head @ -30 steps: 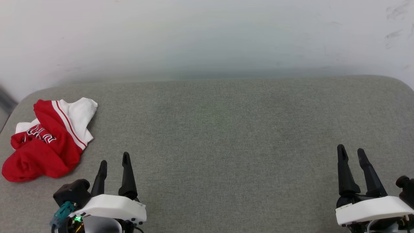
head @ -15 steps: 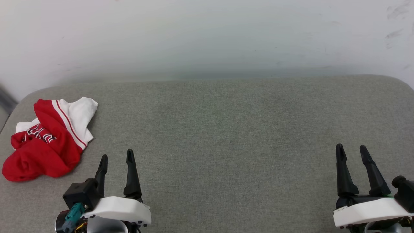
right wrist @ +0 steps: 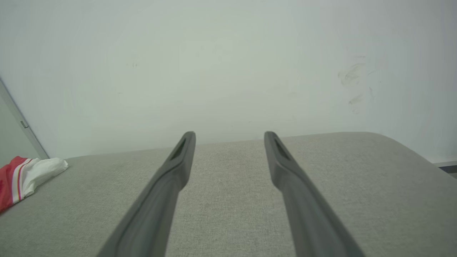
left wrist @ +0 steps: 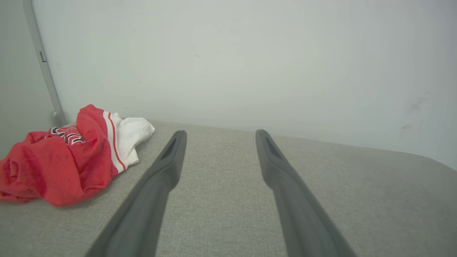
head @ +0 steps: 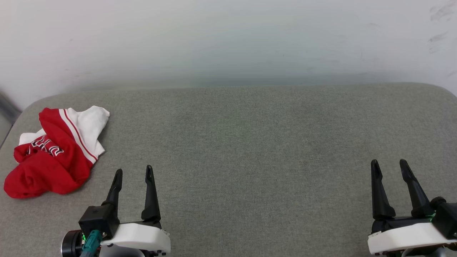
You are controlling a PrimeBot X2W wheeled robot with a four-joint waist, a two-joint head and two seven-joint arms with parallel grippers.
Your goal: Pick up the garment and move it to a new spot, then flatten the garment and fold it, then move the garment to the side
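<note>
Where the crumpled red-and-white shirt [head: 53, 167] lies at the left edge of the grey woven table [head: 250, 142], its black lettering is unreadable; left gripper [head: 134, 170] and right gripper [head: 388, 162] both gape, empty.

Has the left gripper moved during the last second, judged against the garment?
Yes. The left gripper has drifted slightly to the right in the head view, away from the garment, which itself stayed put.

Open grey surface [head: 250, 150] right of garment [head: 53, 157].
</note>
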